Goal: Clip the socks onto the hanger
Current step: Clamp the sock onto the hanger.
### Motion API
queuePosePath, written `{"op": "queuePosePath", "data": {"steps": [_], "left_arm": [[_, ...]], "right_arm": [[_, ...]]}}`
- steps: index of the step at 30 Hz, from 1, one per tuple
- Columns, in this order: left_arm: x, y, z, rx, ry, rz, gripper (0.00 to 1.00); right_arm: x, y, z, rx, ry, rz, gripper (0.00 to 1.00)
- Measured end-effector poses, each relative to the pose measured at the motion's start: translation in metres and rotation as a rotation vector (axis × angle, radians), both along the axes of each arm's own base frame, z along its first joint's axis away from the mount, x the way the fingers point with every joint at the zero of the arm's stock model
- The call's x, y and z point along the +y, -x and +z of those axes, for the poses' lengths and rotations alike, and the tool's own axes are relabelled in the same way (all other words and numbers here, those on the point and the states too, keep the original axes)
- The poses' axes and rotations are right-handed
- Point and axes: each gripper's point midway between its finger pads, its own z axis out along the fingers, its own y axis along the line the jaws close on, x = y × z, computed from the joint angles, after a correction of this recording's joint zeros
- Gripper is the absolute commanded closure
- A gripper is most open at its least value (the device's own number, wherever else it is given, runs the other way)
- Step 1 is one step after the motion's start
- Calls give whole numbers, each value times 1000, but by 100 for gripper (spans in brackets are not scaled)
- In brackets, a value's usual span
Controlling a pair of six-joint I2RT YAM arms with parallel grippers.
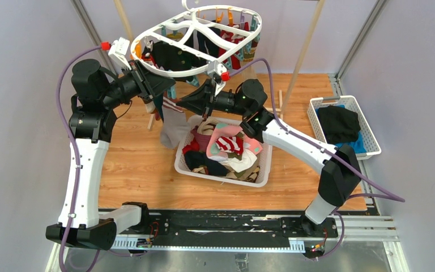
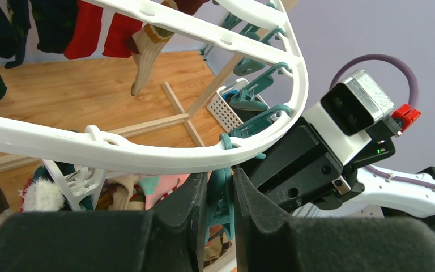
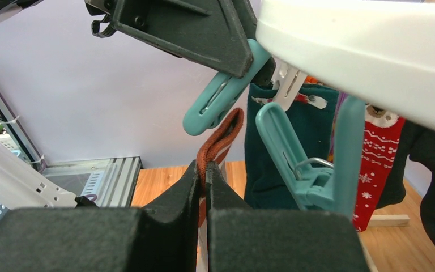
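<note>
Clothespin (image 2: 221, 195), teal, hanging at the rim of the white hanger (image 2: 147, 156), nipped between the narrow-set fingers of the left gripper (image 2: 220, 221), seemingly to spring its mouth; right gripper (image 3: 205, 192), clamped tight on a rust-brown sock cuff (image 3: 222, 133), holds it just below, ready for insertion.

Bright, even light from overhead fills the cell, laying only soft, faint shadows on the wooden table (image 1: 136, 164). The top view is sharp, its frame uprights (image 1: 361, 35) leaning outward toward the corners. In both wrist views the near black fingers (image 2: 173, 226) blur, and the white hanger (image 3: 374, 51) glares, nearly washed out.
</note>
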Motion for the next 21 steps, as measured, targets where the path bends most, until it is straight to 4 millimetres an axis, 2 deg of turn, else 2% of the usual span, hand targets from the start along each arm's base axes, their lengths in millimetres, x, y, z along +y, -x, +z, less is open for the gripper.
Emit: {"op": "queuePosePath", "data": {"steps": [13,21], "left_arm": [[-2,1,-1,3,0,-14,91],[-2,1,-2,3,0,-16,91]], "right_arm": [[0,-5,2,10,-36,15,100],[0,5,-3,-3,-10,74,100]]}}
